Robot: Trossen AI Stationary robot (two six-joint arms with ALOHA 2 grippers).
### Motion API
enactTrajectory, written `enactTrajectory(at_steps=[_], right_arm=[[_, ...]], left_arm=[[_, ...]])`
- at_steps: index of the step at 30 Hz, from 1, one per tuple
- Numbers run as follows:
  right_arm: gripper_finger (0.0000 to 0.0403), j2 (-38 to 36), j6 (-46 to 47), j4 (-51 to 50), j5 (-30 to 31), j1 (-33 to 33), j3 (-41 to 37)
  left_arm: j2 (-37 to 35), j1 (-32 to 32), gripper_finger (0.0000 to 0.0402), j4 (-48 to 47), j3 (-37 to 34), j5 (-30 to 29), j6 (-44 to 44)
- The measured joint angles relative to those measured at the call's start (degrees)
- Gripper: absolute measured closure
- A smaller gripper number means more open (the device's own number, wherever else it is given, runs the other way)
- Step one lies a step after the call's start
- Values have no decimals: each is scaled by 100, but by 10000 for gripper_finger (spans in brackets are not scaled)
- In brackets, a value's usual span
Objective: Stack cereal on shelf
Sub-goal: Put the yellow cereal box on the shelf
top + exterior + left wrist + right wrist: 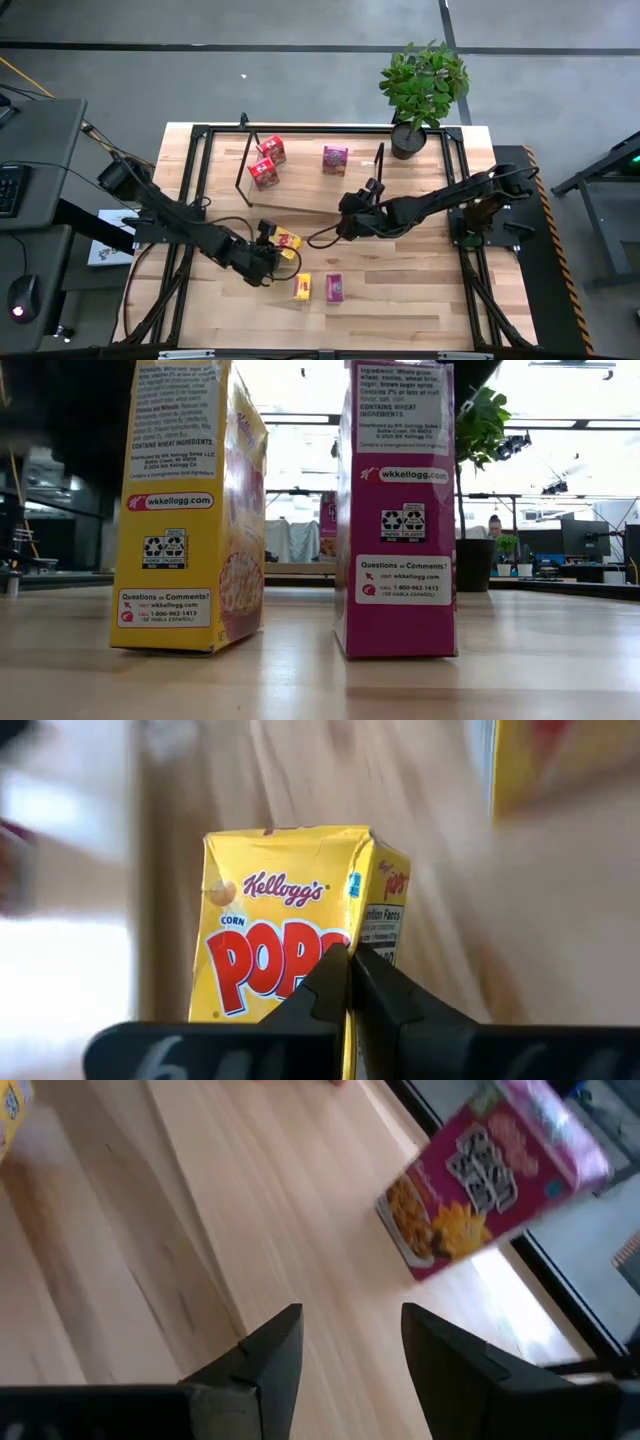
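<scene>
The yellow cereal box reads "Kellogg's Corn Pops"; the left hand is clenched tight just before it. The right hand, released, hovers beside a magenta box.

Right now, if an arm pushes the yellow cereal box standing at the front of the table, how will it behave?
The yellow box stands on a narrow base and is tall, so a high push would probably tip it. It looks like thin cardboard, so likely light and easy to dent. On the smooth wooden table a low push may slide it instead.
</scene>
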Motion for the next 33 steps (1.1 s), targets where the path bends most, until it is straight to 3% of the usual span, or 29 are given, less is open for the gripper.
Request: enactTrajectory(at_steps=[6, 11, 14, 17, 21, 25, 28, 33], right_arm=[[240, 0, -476, 327, -2, 5, 106], [240, -81, -788, 637, 33, 5, 110], [240, -222, -931, 706, 208, 5, 110], [240, -401, -939, 707, 351, 5, 110], [240, -600, -1022, 757, 514, 5, 110], [240, -653, -1040, 811, 749, 3, 112], [240, -651, -1040, 798, 805, 3, 112], [240, -647, -1093, 798, 1114, -1, 112]], left_arm=[[-787, -173, 400, 288, 231, -338, -25], [-1213, -193, 401, 1118, 220, -1212, 351], [-1276, -167, 401, 2272, -83, -1914, 711], [-1179, -14, 401, 4251, -785, -2170, 942], [-551, 385, 401, 7617, -1822, -2219, 897], [467, 787, 401, 9795, -1997, -2918, 1205], [1283, 1072, 401, 10366, -1673, -3429, 1515], [2427, 1389, 402, 10374, -941, -4371, 1672]])
